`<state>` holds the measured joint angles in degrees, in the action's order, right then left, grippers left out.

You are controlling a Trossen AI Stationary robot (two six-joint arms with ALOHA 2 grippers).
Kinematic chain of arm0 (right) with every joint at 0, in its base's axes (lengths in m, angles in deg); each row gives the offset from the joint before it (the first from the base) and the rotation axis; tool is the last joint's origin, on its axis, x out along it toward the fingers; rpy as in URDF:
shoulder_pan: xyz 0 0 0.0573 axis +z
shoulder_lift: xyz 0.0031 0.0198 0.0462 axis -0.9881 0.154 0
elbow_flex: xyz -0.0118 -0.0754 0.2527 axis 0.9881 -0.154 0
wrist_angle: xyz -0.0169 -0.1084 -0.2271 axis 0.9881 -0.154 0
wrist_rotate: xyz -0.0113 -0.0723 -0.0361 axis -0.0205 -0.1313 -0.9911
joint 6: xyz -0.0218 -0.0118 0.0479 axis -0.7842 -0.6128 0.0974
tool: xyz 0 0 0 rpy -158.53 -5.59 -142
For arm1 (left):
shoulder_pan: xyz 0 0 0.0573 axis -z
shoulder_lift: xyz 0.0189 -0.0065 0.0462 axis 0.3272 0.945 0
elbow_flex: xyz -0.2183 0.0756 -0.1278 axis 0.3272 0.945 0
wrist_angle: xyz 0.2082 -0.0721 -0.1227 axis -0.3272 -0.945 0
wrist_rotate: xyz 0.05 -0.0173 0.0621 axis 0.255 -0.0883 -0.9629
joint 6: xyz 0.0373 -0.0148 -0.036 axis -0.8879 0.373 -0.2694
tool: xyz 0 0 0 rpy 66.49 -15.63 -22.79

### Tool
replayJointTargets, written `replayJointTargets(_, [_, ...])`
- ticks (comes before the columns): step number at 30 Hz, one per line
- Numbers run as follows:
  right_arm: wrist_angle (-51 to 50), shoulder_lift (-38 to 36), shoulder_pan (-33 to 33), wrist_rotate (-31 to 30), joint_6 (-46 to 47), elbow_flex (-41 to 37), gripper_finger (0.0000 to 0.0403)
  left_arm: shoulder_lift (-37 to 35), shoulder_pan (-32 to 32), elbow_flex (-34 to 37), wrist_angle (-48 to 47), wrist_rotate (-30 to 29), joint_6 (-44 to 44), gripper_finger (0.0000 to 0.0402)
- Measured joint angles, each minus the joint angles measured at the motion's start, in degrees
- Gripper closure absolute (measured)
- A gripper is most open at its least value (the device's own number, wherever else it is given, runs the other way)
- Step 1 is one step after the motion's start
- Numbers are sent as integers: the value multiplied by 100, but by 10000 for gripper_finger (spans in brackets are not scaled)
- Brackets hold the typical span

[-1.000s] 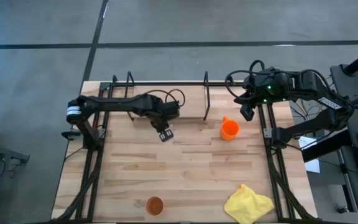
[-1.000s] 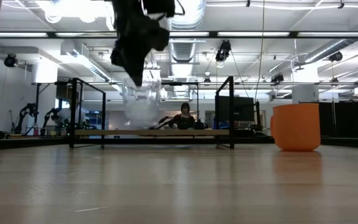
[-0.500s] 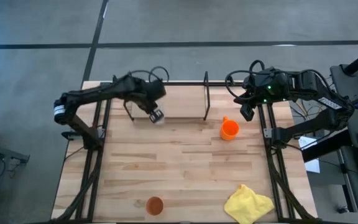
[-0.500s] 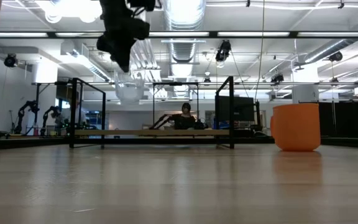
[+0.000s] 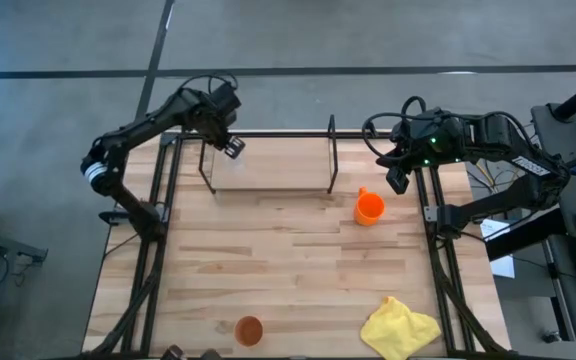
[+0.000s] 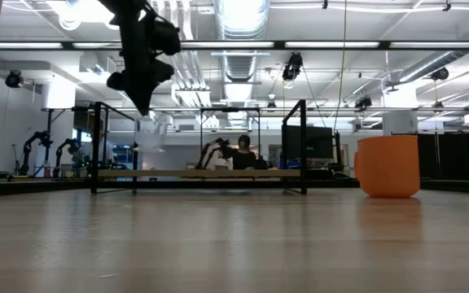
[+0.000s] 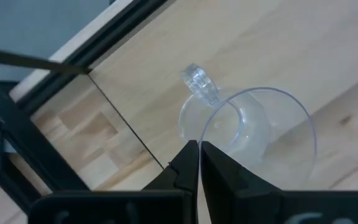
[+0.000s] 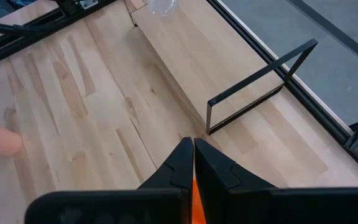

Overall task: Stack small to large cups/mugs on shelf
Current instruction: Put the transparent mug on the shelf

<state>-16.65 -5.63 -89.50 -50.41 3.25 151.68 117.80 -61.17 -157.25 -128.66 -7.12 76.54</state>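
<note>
Lifted back over the shelf [image 5: 268, 160], left tool [image 7: 199, 149] — fingers together, apparently (view cramped) pinching the glass [image 7: 244, 127] rim.

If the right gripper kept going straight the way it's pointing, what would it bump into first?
Probably the orange mug: in the right wrist view an orange sliver sits just past the right gripper, though depth is unclear.

Desk [image 5: 298, 270]: pale wood planks. Shelf [image 5: 330, 160]: black wire. Mug [image 5: 369, 208]: bright orange. Tumbler [image 5: 249, 329]: terracotta-tan. Glass [image 7: 247, 127]: clear. Cloth [image 5: 399, 328]: yellow. Floor [image 5: 288, 35]: grey, dark seams.
</note>
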Motion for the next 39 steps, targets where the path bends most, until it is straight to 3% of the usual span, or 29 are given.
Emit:
replayJointTargets(13, [3, 2, 0, 0, -4, -156, 394, 10, -211, 708, 520, 164, -247, 401])
replayJointTargets(29, [9, 2, -2, 0, -6, -291, 394, 11, -211, 949, 766, 189, -446, 401])
replayJointTargets(39, [22, 7, -1, -1, -13, -291, 394, 9, -211, 952, 977, 196, -437, 353])
